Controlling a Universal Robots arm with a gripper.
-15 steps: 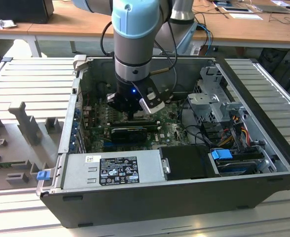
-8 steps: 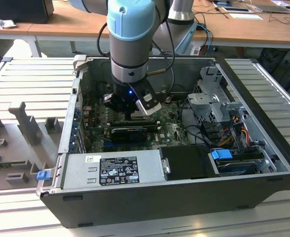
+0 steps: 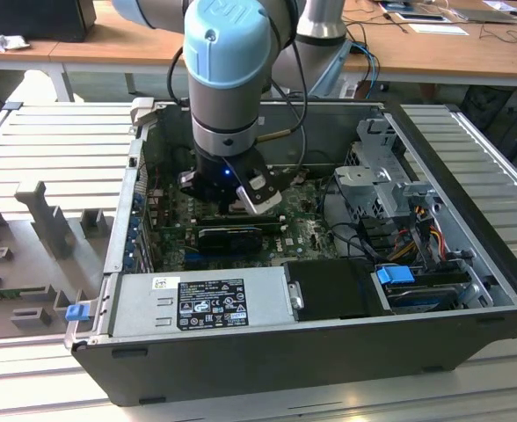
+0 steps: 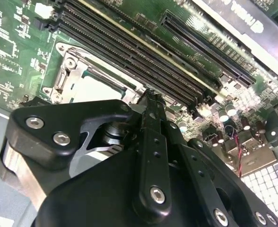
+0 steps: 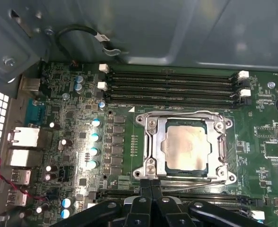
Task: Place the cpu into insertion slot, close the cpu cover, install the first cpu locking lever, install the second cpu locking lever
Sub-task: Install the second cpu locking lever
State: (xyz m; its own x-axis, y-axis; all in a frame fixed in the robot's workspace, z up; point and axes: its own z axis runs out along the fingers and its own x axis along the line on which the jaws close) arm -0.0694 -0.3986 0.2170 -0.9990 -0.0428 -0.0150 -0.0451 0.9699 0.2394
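Observation:
In the first wrist view the cpu (image 5: 186, 146) lies flat in the insertion slot (image 5: 186, 171), its pale metal face showing through the cut-out of the cpu cover (image 5: 154, 142). The cover is down over it. One thin wire locking lever (image 5: 186, 112) runs along the cover's far edge, and another (image 5: 200, 185) lies along the near edge. My gripper (image 5: 151, 185) is shut with nothing between its fingers, its tips at the socket's near edge by the end of that lever. In the second wrist view the gripper (image 4: 151, 97) stands just beside the cpu (image 4: 94, 92). In the exterior view the gripper (image 3: 230, 195) is low inside the computer case.
Long black memory slots (image 5: 172, 87) run just beyond the socket. A row of capacitors (image 5: 95, 137) and rear ports (image 5: 25, 137) sit to one side. The case wall (image 5: 177, 28) with a looped black cable (image 5: 82, 33) rises behind. A power supply (image 3: 206, 299) and drive cage (image 3: 382, 176) crowd the case.

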